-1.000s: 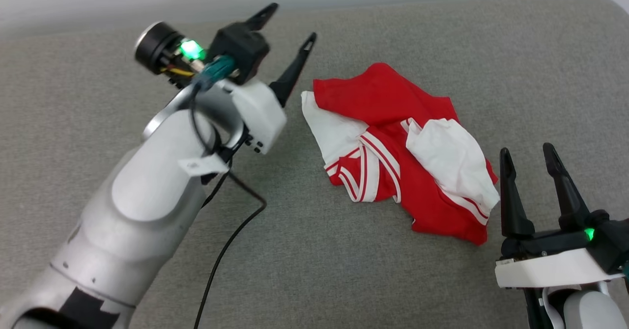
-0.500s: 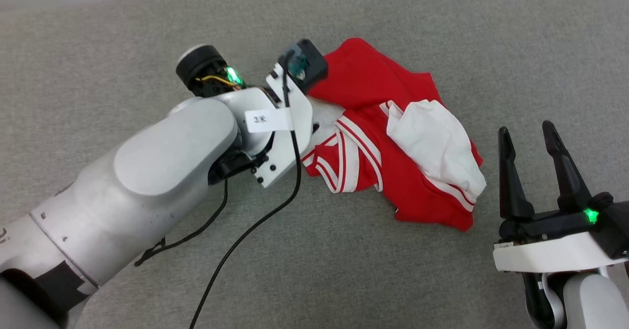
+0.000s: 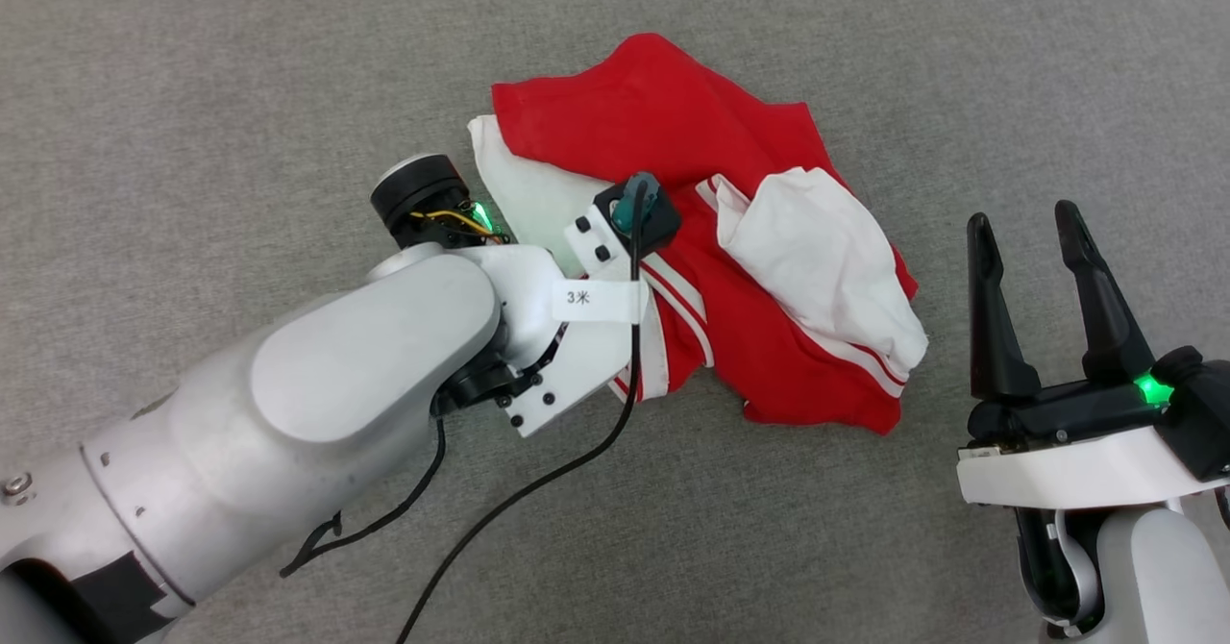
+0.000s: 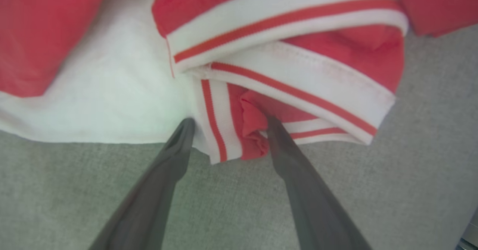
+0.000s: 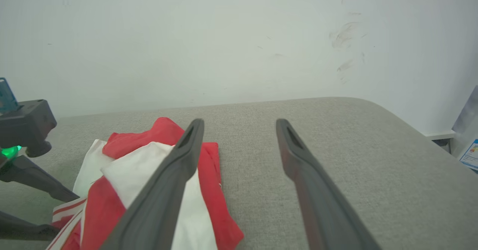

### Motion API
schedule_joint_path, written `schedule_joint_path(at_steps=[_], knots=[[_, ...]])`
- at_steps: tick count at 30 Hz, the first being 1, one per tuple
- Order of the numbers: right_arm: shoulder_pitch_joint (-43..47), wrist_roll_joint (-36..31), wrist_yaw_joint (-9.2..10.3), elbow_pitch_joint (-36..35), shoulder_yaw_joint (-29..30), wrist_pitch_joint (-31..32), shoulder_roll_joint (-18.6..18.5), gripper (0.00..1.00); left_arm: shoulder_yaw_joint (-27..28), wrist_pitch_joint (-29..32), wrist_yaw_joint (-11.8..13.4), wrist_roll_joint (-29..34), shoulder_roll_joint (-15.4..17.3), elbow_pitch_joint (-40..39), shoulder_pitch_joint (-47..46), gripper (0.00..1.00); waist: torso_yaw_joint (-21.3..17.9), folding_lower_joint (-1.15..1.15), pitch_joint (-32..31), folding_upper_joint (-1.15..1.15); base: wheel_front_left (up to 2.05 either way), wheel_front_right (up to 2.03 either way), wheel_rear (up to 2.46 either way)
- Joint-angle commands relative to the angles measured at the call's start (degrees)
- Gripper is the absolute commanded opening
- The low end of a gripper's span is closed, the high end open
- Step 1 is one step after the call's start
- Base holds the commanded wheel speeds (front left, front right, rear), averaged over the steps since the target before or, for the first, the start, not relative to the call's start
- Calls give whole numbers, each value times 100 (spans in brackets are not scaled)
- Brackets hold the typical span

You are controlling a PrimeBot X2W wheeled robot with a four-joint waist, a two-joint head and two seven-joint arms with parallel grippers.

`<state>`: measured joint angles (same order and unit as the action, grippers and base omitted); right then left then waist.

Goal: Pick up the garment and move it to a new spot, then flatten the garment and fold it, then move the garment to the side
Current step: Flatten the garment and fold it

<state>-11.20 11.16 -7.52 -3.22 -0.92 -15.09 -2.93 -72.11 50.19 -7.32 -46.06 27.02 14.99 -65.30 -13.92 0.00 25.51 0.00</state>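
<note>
The garment, red with white panels and red-and-white striped trim, lies crumpled on the grey cushion. My left wrist hangs over its left part and hides the fingers below. In the left wrist view my left gripper is open, and its tips press down on either side of a striped fold of the garment. My right gripper stands open to the right of the cloth, clear of it. In the right wrist view the right gripper holds nothing, with the garment at its left.
The grey upholstered surface spreads all round the cloth. A black cable trails from the left arm across the near side. A white wall rises behind the surface's far edge, which rounds off at the right corner.
The head camera has tilted down. My left arm has swung from pointing up beside the garment to pointing down onto its left striped part. The right gripper has stayed put, open.
</note>
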Motion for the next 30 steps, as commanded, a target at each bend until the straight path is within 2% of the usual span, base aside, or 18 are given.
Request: schedule_joint_path(at_steps=[1,3,4,5,6,9,15,24,30], knots=[[-86,17,6,-1,-7,-12,10,100,-247,207,-18,3,157,101,541,100,-43,0,47,0,0,0,0],[-92,30,6,-4,12,-12,10,100,-264,237,-22,-30,228,118,649,100,-47,0,68,0,0,0,0],[-88,32,6,-4,21,-12,10,100,-269,235,-22,-17,257,106,665,96,-42,0,75,0,0,0,0],[-80,28,6,-4,32,-12,10,100,-272,191,-21,-5,276,105,665,40,-31,0,81,0,0,0,0],[-79,16,6,2,34,-12,10,100,-272,127,-21,-43,294,116,659,0,-15,0,80,0,0,0,0],[-104,-42,6,12,40,-12,9,100,-240,-256,-8,-147,269,163,479,0,69,0,48,0,0,0,0],[37,-140,6,28,97,-12,9,100,-132,-1531,2,-255,247,75,85,0,298,0,-190,0,0,0,0],[299,-319,5,51,186,-12,10,100,-4,-2963,21,-343,771,39,290,0,817,0,-721,0,0,0,0],[436,-388,6,84,212,-12,10,100,202,-3447,344,-408,1197,-215,642,0,1123,0,-948,0,0,0,0]])
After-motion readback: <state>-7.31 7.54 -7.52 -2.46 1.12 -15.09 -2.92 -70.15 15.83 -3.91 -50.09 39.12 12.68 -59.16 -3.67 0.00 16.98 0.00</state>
